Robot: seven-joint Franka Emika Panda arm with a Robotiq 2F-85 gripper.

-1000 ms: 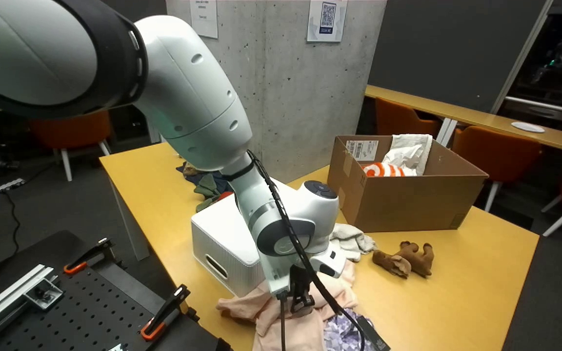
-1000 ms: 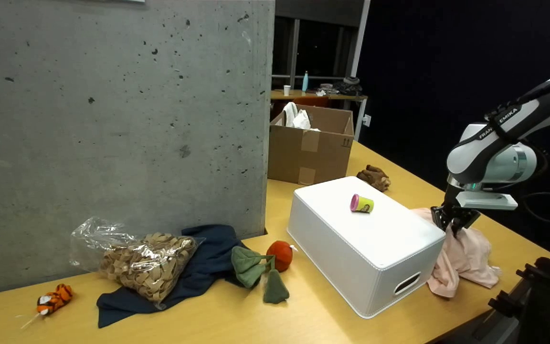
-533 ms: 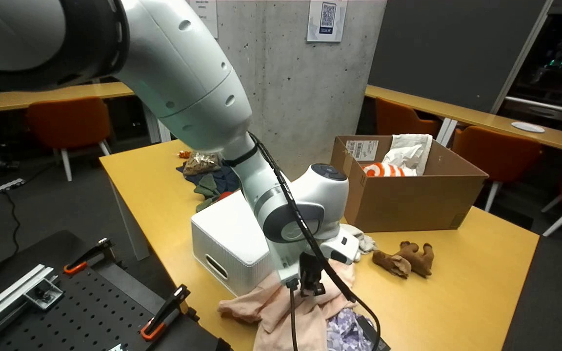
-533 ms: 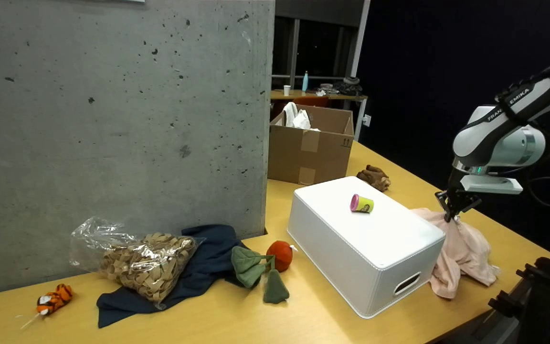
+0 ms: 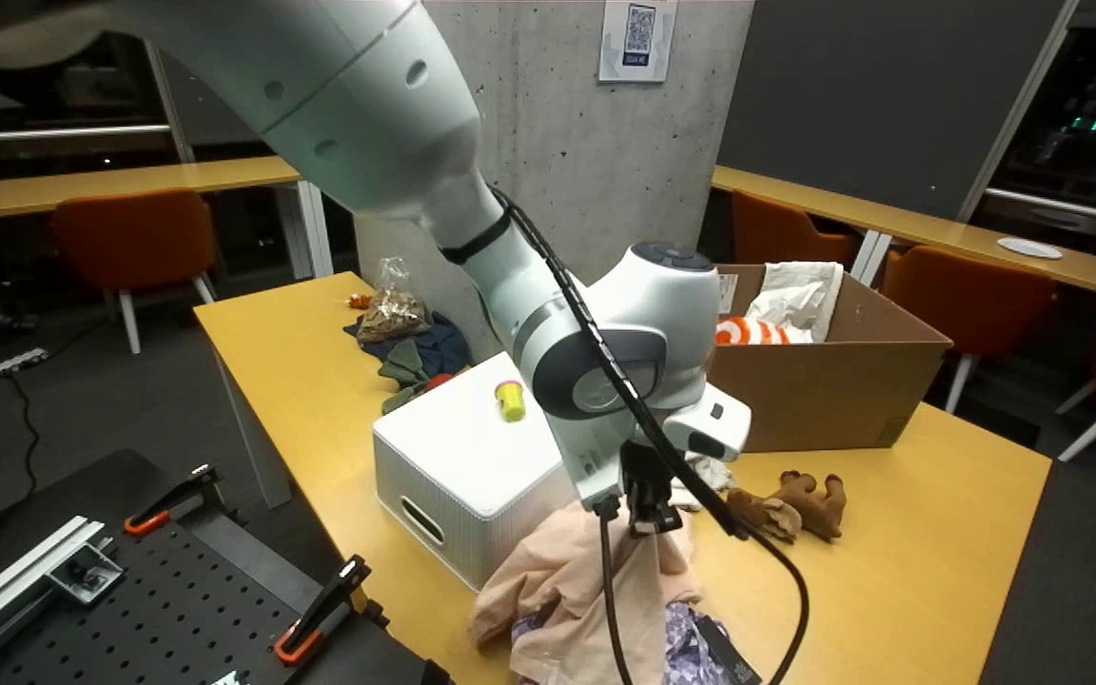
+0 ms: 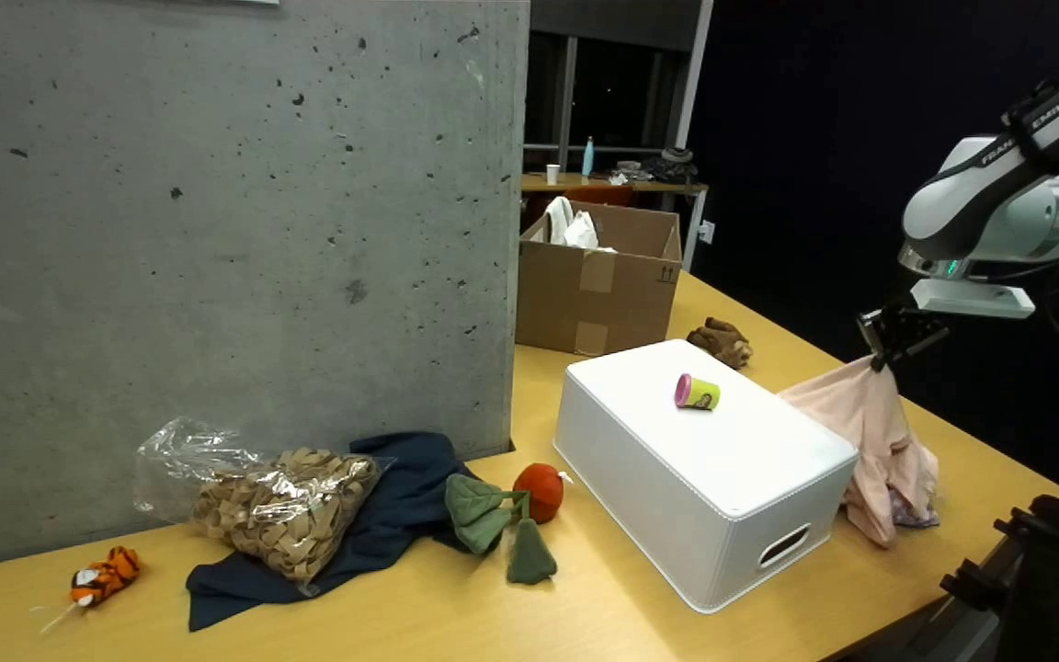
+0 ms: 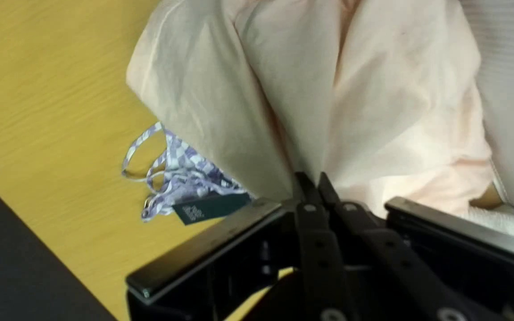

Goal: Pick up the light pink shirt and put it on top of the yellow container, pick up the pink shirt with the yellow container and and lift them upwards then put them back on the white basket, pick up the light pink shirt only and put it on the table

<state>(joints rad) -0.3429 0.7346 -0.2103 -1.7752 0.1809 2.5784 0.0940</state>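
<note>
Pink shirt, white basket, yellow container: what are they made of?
Pink shirt: matte cloth; soft folds gather at the hand. Fibre unclear.
White basket: probably leatherette over stiff board, satin; stitch-like dots line its edges and its faces look flat. Plastic is possible.
Yellow container: likely smooth plastic; bright colour, rigid-looking round wall with print. Coated card is possible.

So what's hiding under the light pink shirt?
A strappy purple-and-white patterned garment with a dark tag pokes out from beneath the light pink shirt. The shirt covers the rest of it, so I can't see whether anything else is under there.
</note>
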